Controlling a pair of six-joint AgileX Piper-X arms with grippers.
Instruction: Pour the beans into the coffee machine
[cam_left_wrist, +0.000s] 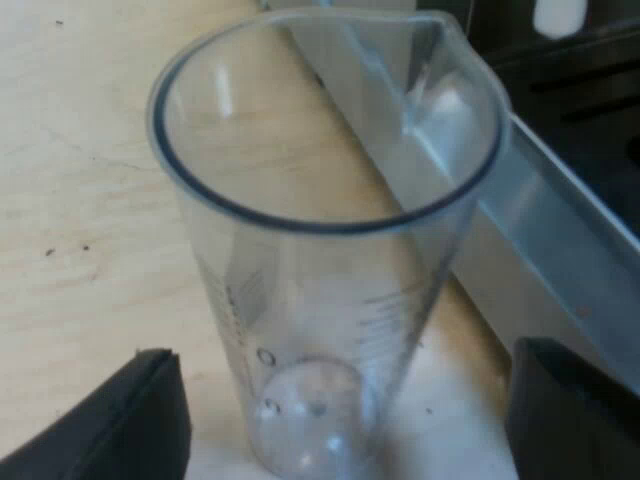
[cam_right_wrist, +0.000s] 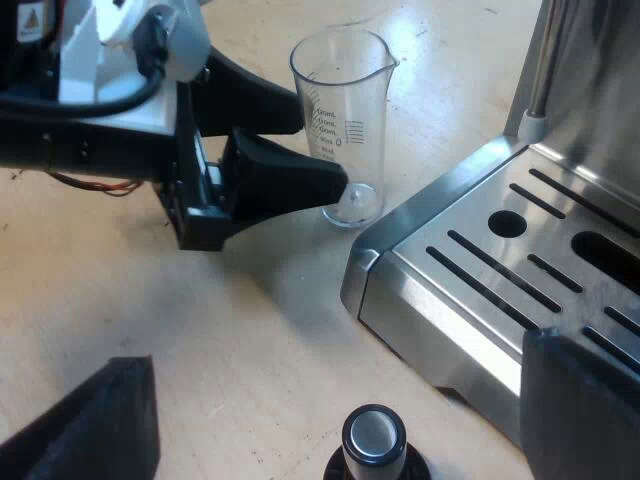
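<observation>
Left wrist view, left gripper (cam_left_wrist: 345, 400) released, fingers (cam_left_wrist: 130, 420) spread either side of the empty glass (cam_left_wrist: 320, 250) without touching, glass upright on the table (cam_left_wrist: 80, 200), just beside the machine (cam_left_wrist: 545, 200); right wrist view, right gripper (cam_right_wrist: 340, 410) spread wide above the tamper (cam_right_wrist: 374, 440).

Black left tool (cam_right_wrist: 322, 150), white wrist housing (cam_right_wrist: 95, 55)

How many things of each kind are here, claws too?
Glass: 1
Machine: 1
Tamper: 1
Claws: 2, left claw and right claw
Total: 5
</observation>
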